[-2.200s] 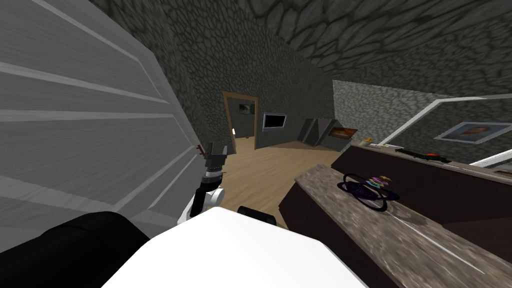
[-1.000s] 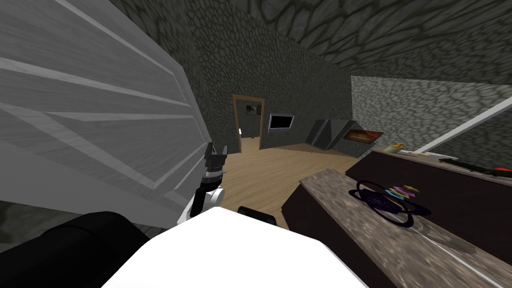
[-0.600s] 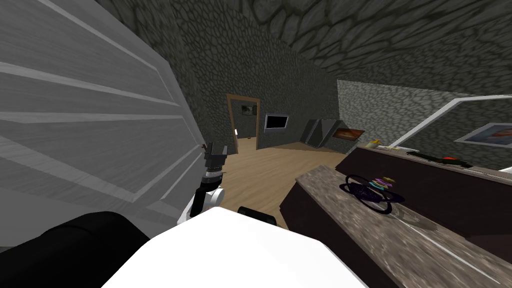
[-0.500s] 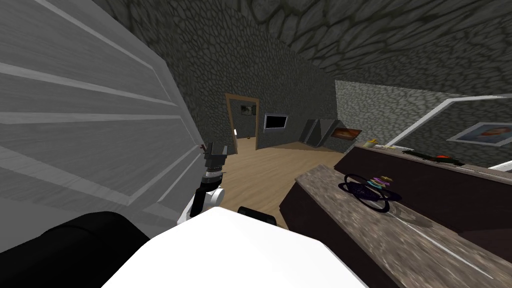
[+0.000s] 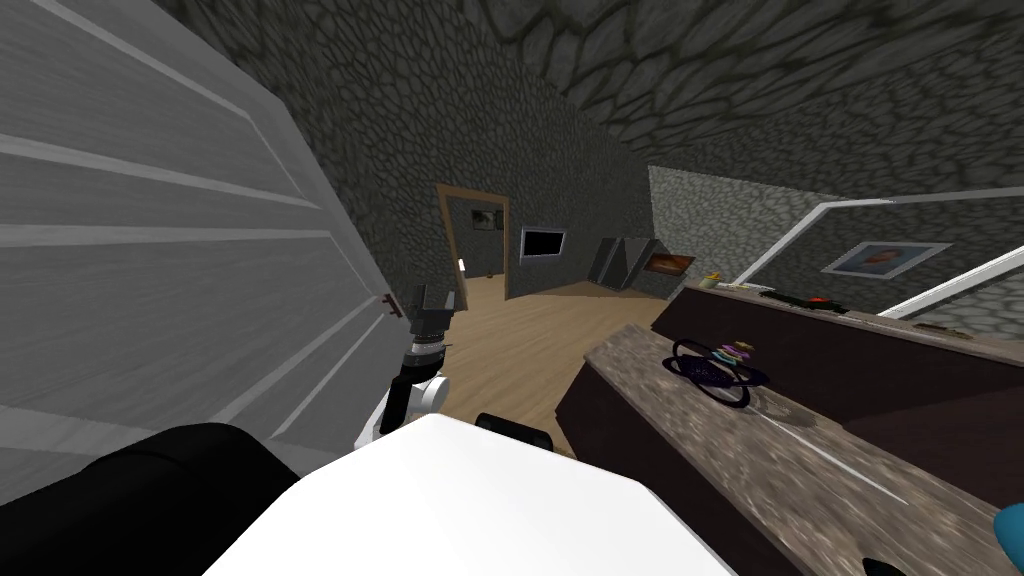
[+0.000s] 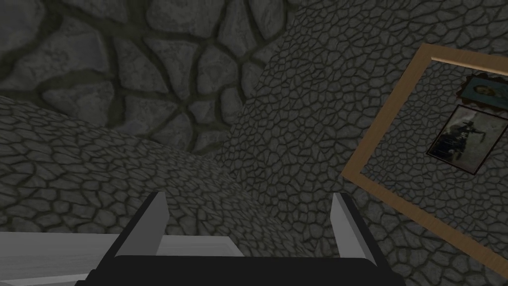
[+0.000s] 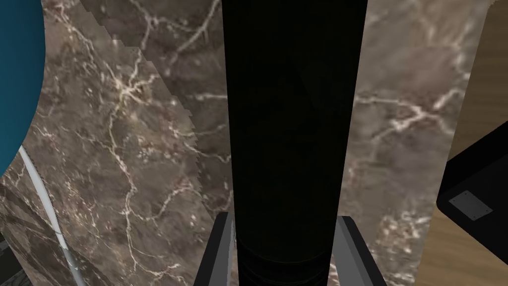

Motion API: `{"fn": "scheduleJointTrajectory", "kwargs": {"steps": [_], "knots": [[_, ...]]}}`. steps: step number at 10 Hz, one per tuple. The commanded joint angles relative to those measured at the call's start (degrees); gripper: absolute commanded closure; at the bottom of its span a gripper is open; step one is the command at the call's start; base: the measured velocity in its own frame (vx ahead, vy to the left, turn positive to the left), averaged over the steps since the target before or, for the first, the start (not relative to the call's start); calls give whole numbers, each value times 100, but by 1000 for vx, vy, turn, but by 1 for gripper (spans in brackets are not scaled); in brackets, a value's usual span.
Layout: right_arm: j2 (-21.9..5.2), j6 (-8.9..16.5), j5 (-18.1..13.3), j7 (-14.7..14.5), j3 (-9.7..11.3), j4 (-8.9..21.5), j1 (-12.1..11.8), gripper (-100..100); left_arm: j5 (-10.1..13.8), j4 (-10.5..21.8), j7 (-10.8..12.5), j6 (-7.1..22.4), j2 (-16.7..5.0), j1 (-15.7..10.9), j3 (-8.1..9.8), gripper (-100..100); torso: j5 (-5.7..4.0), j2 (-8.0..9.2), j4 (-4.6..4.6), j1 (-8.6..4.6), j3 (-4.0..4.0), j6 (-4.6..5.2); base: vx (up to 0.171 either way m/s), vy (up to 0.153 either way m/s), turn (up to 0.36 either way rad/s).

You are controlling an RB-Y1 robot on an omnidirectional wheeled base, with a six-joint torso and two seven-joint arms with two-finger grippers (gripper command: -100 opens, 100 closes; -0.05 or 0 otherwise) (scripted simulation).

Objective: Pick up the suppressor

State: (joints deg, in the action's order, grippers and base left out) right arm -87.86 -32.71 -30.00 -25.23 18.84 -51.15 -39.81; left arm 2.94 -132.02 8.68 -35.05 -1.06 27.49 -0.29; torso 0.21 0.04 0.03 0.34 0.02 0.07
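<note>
Two thin fingers of the right gripper (image 7: pixel 285 217) clamp the black suppressor (image 7: pixel 292 124), seemingly just above the near marbled counter (image 7: pixel 139 149). The left gripper (image 6: pixel 249 196) stands spread wide by the grey door (image 5: pixel 150 250).

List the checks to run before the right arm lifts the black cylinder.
1. Right end effector fingers against both sides of the black cylinder: ok.
2. Cylinder centred between the fingers: ok.
3. Cylinder already off the marble counter: cannot tell.
4. Teal object apart from the cylinder: ok.
5. Left end effector open, empty, away from the counter: ok.
</note>
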Motion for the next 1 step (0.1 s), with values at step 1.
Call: {"fn": "scheduleJointTrajectory", "kwargs": {"steps": [1], "knots": [[0, 0, 0, 0, 0, 0, 0, 0, 0, 0, 0, 0, 0, 0, 0, 0, 0, 0, 0, 0, 0, 0, 0, 0, 0]]}}
